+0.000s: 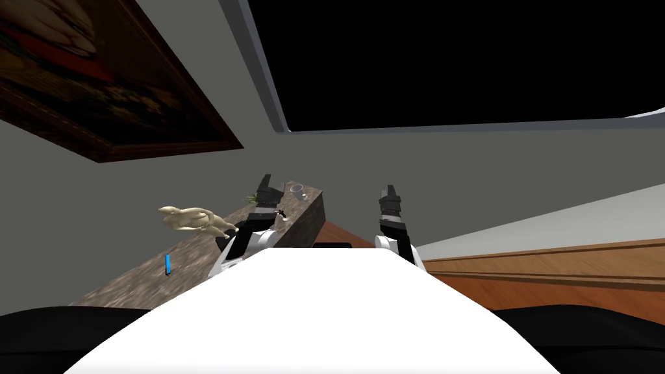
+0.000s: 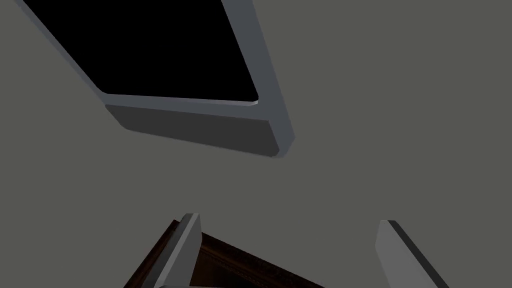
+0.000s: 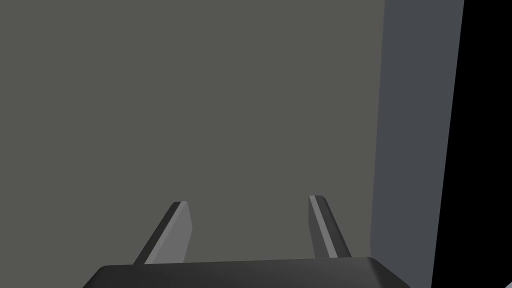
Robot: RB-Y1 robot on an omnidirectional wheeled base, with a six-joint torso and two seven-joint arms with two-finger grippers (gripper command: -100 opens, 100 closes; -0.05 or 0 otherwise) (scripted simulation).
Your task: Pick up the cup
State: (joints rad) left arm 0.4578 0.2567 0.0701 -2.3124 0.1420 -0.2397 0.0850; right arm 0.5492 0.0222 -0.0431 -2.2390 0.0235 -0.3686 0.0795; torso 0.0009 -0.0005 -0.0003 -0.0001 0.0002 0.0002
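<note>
Left gripper [image 1: 266, 183] and right gripper [image 1: 389, 193] are raised, fingers apart and empty. A mottled brown counter [image 1: 195, 260] (on my left) holds a cream figurine [image 1: 191, 219]. The white cup [image 1: 297, 190] stands at its far end, well beyond the left gripper.

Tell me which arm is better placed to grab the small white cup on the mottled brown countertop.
Left, probably. The left gripper, open, is raised well short of the cup; the right gripper, also open, sits to the right of the counter, farther off.
</note>
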